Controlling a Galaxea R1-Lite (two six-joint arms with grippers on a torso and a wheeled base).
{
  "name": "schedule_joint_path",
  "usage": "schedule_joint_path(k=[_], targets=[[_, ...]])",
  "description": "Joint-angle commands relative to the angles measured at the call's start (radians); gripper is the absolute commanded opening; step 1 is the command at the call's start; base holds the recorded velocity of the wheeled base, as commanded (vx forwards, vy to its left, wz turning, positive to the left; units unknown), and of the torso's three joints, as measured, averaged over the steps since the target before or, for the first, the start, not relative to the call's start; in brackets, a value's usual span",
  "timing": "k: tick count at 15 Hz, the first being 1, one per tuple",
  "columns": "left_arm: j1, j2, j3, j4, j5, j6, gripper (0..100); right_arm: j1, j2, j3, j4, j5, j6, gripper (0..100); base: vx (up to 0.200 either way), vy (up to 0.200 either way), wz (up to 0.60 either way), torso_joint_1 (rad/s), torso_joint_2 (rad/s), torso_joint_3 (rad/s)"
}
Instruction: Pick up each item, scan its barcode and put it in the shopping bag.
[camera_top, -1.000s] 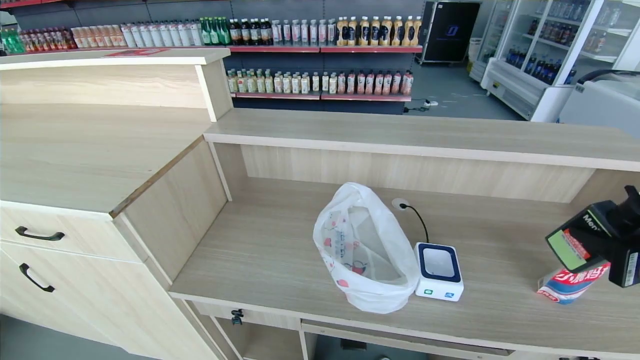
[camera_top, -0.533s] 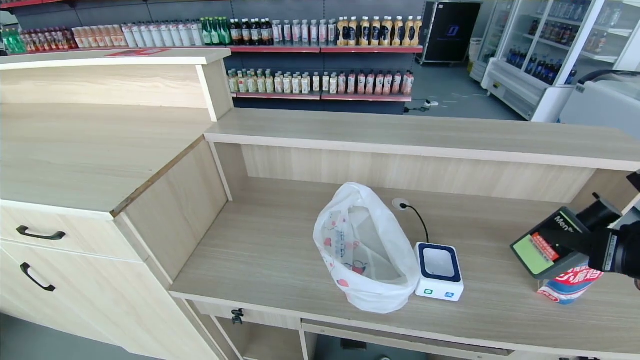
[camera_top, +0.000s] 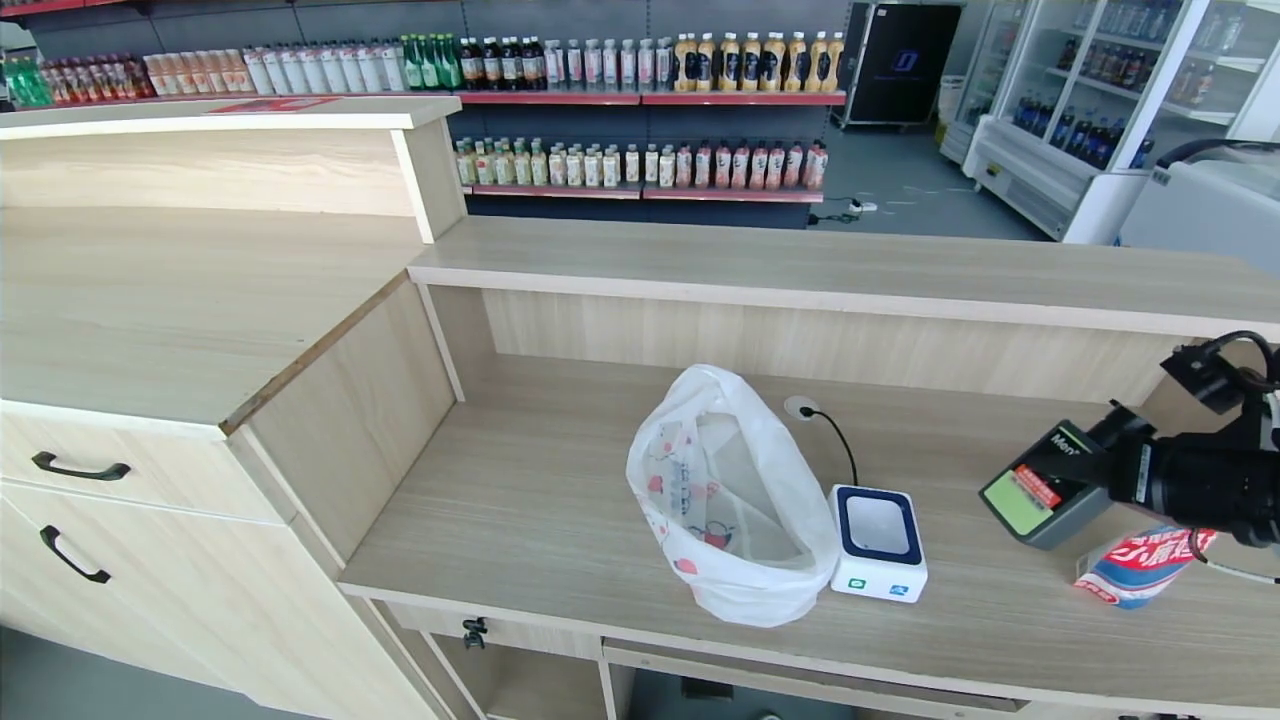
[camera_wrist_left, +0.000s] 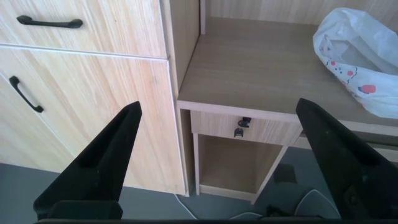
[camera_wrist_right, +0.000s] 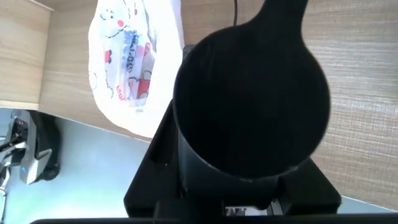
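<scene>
Dark grey box (camera_top: 1040, 487) is clamped in the right hand (camera_top: 1098, 468), above the desk (camera_top: 540, 500), right of the scanner (camera_top: 878, 541) and shopping bag (camera_top: 730, 500). Left hand (camera_wrist_left: 217, 124) gapes wide.

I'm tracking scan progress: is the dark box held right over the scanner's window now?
No, the dark box is in the air well to the right of the scanner, clear of its window.

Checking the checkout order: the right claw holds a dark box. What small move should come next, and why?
Probably swing the dark box in the right claw leftward over the scanner: it hangs to the scanner's right, not yet above its window. The shopping bag waits beside the scanner.
</scene>
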Motion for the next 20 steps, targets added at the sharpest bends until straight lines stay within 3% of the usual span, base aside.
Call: schedule_joint_path(k=[1,13,20], targets=[[0.000,0.002,0.000,0.000,0.000,0.000,100,0.008,0.070,-0.026,0.001,0.017,-0.003,0,0.000,0.000,0.00,0.000,0.00,0.000],[0.000,0.002,0.000,0.000,0.002,0.000,100,0.042,0.161,-0.026,-0.004,0.052,-0.142,0,0.000,0.000,0.00,0.000,0.00,0.000],[0.000,0.002,0.000,0.000,0.000,0.000,100,0.051,0.198,-0.061,-0.010,0.078,-0.144,0,0.000,0.000,0.00,0.000,0.00,0.000]])
